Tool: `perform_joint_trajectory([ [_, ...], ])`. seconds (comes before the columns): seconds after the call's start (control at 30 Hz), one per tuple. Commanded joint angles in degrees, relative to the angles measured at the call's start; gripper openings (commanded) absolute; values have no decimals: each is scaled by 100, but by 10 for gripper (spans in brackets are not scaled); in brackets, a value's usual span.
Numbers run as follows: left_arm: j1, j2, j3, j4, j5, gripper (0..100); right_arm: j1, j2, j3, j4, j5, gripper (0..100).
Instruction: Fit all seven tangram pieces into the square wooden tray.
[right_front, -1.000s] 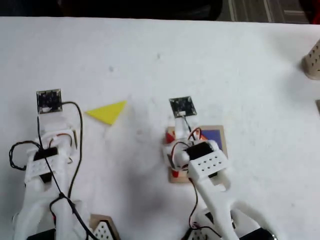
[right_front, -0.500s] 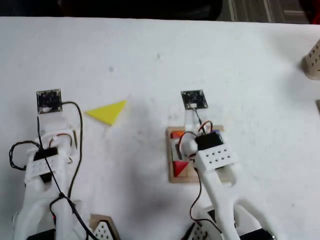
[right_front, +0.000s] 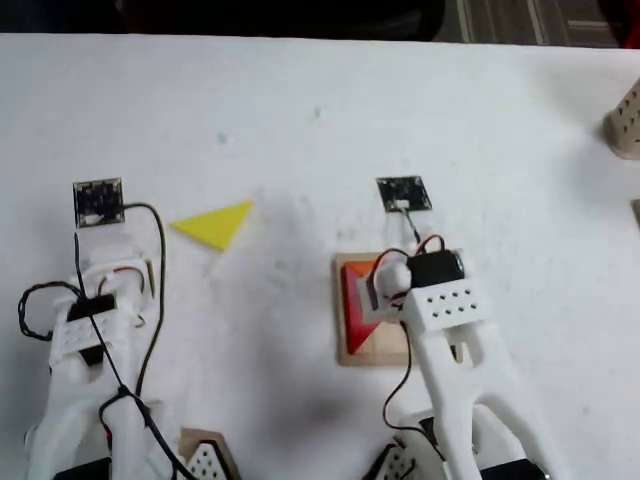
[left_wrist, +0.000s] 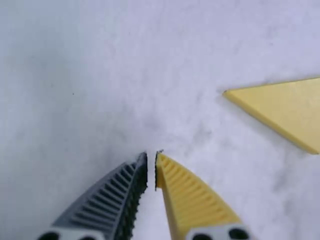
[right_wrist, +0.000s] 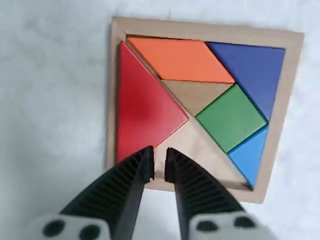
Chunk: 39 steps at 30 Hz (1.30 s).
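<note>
The square wooden tray holds a red triangle, an orange parallelogram, a dark blue triangle, a tan triangle, a green square and a light blue triangle. A triangular gap of bare tray floor lies beside the red piece. My right gripper hangs over the tray's near rim, shut and holding nothing. A yellow triangle lies on the white table left of the tray. My left gripper is shut and empty beside the yellow triangle.
The right arm covers the tray's right half in the high view. The left arm stands at the near left. A pegged wooden block sits at the right edge. The table's far edge runs along the top.
The right arm's wrist has swung right and away, uncovering the tray's left side with the red triangle in it. The left arm and the yellow triangle have not moved.
</note>
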Motion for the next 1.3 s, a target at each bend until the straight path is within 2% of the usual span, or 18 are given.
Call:
perform_joint_trajectory([
  [0.0, -13, -171, -18, -158, 79, 64, 84, -189, 18, -593, 237, 14],
  [0.23, -13, -171, -18, -158, 79, 64, -48, -189, 633, -2492, -484, 17],
  [0.37, -13, -171, -18, -158, 79, 64, -75, -189, 1336, -3626, -492, 17],
  [0.47, -13, -171, -18, -158, 79, 64, -207, -189, 1758, -4084, -492, 17],
  [0.7, -13, -171, -18, -158, 79, 64, -708, -189, 2251, -4110, -440, 17],
  [0.9, -13, -171, -9, -158, 79, 64, -681, -418, 2356, -3723, 123, 17],
  [1.07, -13, -171, -9, -158, 79, 64, -725, -752, 2435, -3187, 123, 17],
  [1.27, -13, -171, -9, -158, 79, 64, -673, -1402, 2611, -3134, 123, 17],
])
